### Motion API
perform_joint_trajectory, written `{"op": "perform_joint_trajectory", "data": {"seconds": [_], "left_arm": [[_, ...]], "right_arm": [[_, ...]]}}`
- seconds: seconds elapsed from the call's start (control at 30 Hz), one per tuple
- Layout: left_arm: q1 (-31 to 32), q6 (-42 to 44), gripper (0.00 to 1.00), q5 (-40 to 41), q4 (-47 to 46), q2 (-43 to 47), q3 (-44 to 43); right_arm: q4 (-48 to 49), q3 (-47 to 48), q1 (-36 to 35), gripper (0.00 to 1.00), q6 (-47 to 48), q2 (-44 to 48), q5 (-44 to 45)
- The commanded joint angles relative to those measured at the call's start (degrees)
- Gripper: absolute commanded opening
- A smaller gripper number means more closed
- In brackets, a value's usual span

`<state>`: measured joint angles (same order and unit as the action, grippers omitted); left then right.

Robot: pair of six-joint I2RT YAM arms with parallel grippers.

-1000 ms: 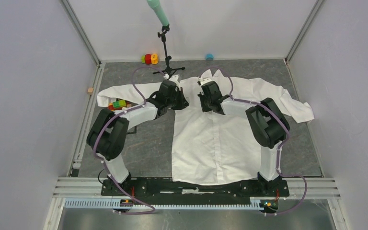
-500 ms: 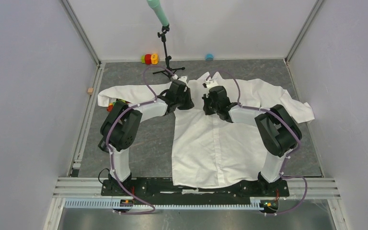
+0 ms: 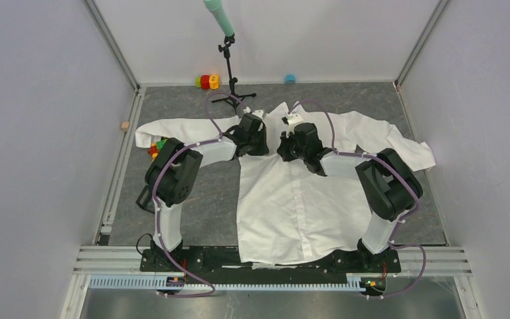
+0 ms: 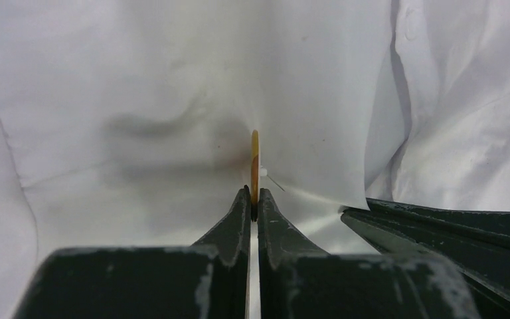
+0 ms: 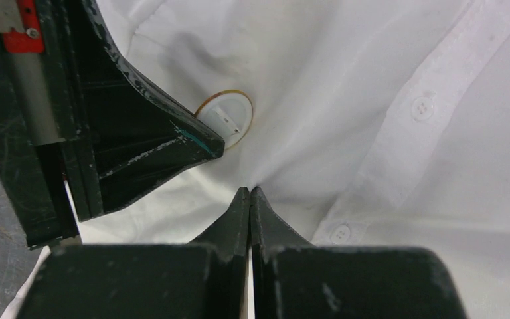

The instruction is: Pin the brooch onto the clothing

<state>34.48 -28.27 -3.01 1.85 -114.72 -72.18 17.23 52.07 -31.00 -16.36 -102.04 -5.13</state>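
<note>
The white shirt [image 3: 299, 193] lies flat on the grey table, collar at the far side. My left gripper [image 3: 255, 127] is at the shirt's left chest, shut on the brooch [image 4: 254, 163]. In the left wrist view the brooch is a thin gold disc seen edge-on, with a fine pin pointing right against the fabric [image 4: 139, 100]. The right wrist view shows the brooch's round white back with a gold rim [image 5: 226, 117] beside the left gripper's fingers [image 5: 146, 143]. My right gripper [image 5: 249, 191] is shut, pinching a fold of shirt fabric [image 5: 345, 86] just below the brooch, left of the button placket [image 5: 422, 107]. It also shows in the top view [image 3: 292, 136].
A black stand with a green tube [image 3: 229, 63] stands behind the collar. Red, orange and yellow toy blocks [image 3: 207, 81] and a blue cap [image 3: 290, 78] sit at the back wall. Coloured blocks [image 3: 155, 147] lie by the left sleeve. A small wooden cube [image 3: 125, 125] lies at the left edge.
Both arms have stayed over the shirt's upper chest. The left gripper moved right and the right gripper rose slightly, ending close together.
</note>
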Motion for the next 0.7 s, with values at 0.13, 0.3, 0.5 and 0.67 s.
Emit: {"op": "perform_joint_trajectory", "data": {"seconds": [0.13, 0.3, 0.5, 0.67], "left_arm": [[1.18, 5.12, 0.02, 0.92, 2.86, -1.58, -3.74], [1.37, 5.81, 0.02, -0.31, 3.34, -2.08, -4.37], [1.56, 7.05, 0.02, -1.05, 3.51, -1.99, -4.46], [1.73, 7.96, 0.02, -1.85, 3.09, -1.81, -4.44]], "right_arm": [[7.03, -1.19, 0.07, 0.0, -0.22, 2.36, -5.24], [8.12, -1.45, 0.08, 0.0, 0.15, 2.05, -6.89], [9.2, -1.54, 0.07, 0.0, 0.02, 1.07, -7.79], [9.4, -1.41, 0.11, 0.0, 0.42, -0.04, -8.39]]}}
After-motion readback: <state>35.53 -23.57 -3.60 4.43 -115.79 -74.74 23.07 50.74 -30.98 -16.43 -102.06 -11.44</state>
